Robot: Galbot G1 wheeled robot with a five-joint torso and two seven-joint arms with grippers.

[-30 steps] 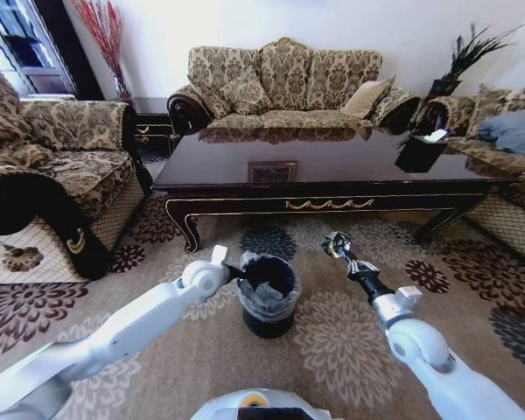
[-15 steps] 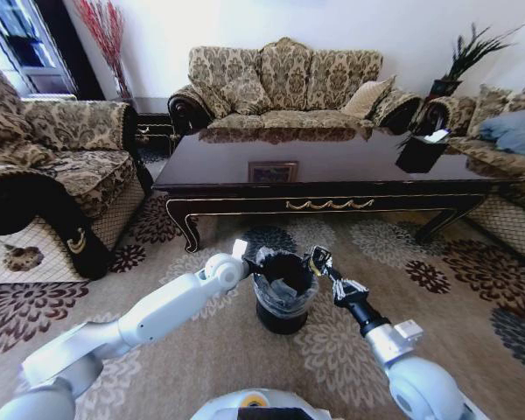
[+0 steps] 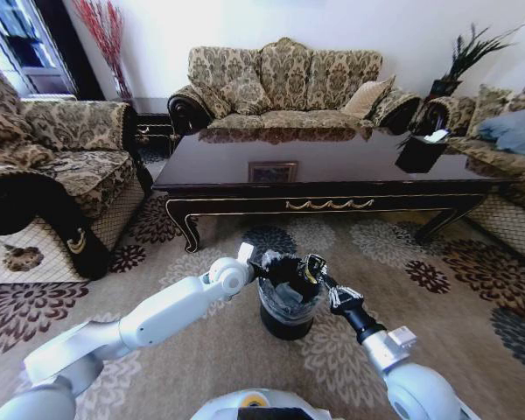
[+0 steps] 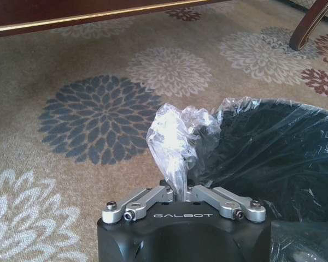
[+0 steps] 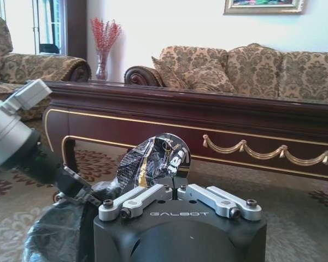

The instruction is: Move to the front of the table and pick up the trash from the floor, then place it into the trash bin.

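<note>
The left claw is pressed together on a bunched fold of the clear liner at the left rim of the trash bin, its arm reaching in from the robot's left side. In the left wrist view the plastic stands up in a crinkled tuft right between the closed fingers, and the bin's black mouth opens just beyond and to one side of them. Whether the bin stands on the patterned carpet or hangs lifted off it, I cannot tell for sure.

The right claw pinches a crumpled silvery foil wrapper with dark and yellow print, and holds it directly over the right rim of the bin, opposite the left claw, with the two claws near each other. In the right wrist view the wrapper stands above the closed fingers, the left arm's wrist off to the side and the liner below.

Beyond both claws runs the long dark table with its gold trim, and a sofa stands behind it.
</note>
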